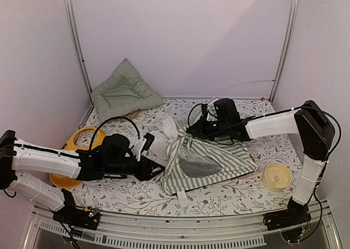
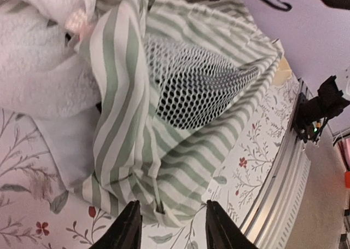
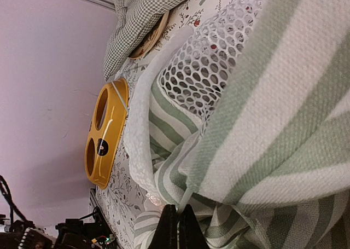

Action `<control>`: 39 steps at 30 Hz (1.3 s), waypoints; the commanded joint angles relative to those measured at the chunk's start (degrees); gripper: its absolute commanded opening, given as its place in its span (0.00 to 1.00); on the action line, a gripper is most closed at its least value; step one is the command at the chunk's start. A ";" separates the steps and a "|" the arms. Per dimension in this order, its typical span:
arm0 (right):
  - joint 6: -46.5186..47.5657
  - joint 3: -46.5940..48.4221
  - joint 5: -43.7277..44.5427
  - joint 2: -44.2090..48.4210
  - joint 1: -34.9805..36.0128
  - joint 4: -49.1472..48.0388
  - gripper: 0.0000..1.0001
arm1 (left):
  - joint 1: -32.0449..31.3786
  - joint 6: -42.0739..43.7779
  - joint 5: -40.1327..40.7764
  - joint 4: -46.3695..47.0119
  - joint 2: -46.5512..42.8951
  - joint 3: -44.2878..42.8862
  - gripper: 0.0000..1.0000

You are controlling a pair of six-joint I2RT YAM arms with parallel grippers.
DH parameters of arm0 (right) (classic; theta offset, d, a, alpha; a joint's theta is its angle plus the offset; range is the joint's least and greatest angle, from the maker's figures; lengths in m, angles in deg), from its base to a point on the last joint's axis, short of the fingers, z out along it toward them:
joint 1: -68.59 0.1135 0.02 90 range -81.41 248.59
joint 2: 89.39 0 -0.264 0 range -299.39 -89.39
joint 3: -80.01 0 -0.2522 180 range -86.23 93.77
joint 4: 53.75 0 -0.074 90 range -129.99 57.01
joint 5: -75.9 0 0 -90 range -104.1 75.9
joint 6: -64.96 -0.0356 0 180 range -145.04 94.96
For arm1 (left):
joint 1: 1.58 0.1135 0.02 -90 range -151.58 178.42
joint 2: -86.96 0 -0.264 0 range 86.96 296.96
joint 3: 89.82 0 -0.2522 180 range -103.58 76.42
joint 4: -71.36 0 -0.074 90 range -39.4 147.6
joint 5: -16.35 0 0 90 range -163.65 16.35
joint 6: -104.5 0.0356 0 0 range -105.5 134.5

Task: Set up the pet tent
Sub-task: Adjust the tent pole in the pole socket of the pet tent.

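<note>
Left wrist view puts your left gripper (image 2: 172, 227) at the bottom of the picture with its two black fingers (image 2: 130, 230) spread apart and nothing clasped between them; the striped hem of the pet tent (image 2: 164, 167) lies just above their tips on the floral table cover (image 2: 33, 205). On the right wrist view your right gripper (image 3: 176, 221) has its fingers pressed together, and they look clamped on a fold of the green-and-white cloth bunched at their tips. Just past those fingers you can see a white mesh panel (image 3: 205, 68) and a white padded piece (image 3: 136, 134) of the tent. From the top camera, the tent lies collapsed in a flat, rumpled heap at the middle of the table, with a white bundle raised at its far-left end and your two grippers on either side of that bundle. A yellow two-hole bowl stand (image 1: 74, 145) sits at the left edge beside your left arm. A green checked cushion (image 1: 124, 90) leans in the far-left corner, and a cream bowl (image 1: 276, 177) stands near the right arm's base, apart from the tent.
</note>
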State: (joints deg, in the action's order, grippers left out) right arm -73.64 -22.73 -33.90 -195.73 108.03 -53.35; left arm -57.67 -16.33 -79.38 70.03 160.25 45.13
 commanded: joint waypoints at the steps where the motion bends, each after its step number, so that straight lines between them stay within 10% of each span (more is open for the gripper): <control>1: 2.94 0.91 1.03 0.45 0.36 -2.57 0.00 | -1.37 -9.88 -1.92 -7.83 2.13 3.09 0.38; 12: 3.28 1.36 1.07 1.05 0.29 -1.69 0.00 | -1.81 -13.49 -4.78 -7.75 14.30 -3.85 0.24; 39: 3.86 2.00 1.25 0.87 0.29 -0.44 0.00 | -2.95 -11.50 -6.31 -8.00 13.25 -5.09 0.19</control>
State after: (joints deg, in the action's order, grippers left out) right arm -72.57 -22.11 -33.94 -195.73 108.03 -52.83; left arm -59.71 -28.78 -84.85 61.18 172.60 41.65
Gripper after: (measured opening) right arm 0.017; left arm 0.189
